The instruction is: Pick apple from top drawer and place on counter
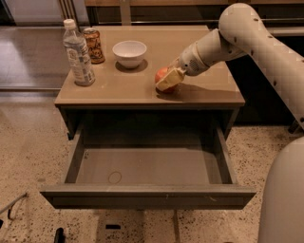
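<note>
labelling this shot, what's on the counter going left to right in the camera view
water bottle → can → white bowl → apple, with the pincer opening at the apple's right side, low over the counter

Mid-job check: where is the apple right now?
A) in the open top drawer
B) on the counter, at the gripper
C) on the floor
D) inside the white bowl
B: the apple rests on the counter with the gripper against it, right of the white bowl.

Speckled terrazzo floor point(28, 142) under warm, dim light.
Glossy darker flooring point(28, 57) at upper left; dark wood-edged furniture point(190, 14) along the back.
</note>
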`<state>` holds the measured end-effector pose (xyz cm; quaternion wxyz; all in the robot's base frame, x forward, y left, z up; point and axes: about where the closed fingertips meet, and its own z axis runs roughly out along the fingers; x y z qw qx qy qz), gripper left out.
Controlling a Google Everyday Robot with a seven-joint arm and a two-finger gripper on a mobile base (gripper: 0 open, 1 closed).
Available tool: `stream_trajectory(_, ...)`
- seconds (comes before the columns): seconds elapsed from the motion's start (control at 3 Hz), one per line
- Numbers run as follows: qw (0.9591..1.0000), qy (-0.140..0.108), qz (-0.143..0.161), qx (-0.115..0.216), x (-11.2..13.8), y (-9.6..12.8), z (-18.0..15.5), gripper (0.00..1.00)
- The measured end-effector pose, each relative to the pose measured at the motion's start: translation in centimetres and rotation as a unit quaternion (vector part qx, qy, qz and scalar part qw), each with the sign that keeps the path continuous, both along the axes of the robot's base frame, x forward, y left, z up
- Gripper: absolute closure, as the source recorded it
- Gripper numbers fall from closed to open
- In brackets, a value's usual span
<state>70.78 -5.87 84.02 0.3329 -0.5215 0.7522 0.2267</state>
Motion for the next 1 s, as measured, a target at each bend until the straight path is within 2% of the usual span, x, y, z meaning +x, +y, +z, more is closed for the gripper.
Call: stream_trajectory(1.0, 1.0, 0.0, 0.0, 0.0, 0.0, 0.01, -0.01, 0.17)
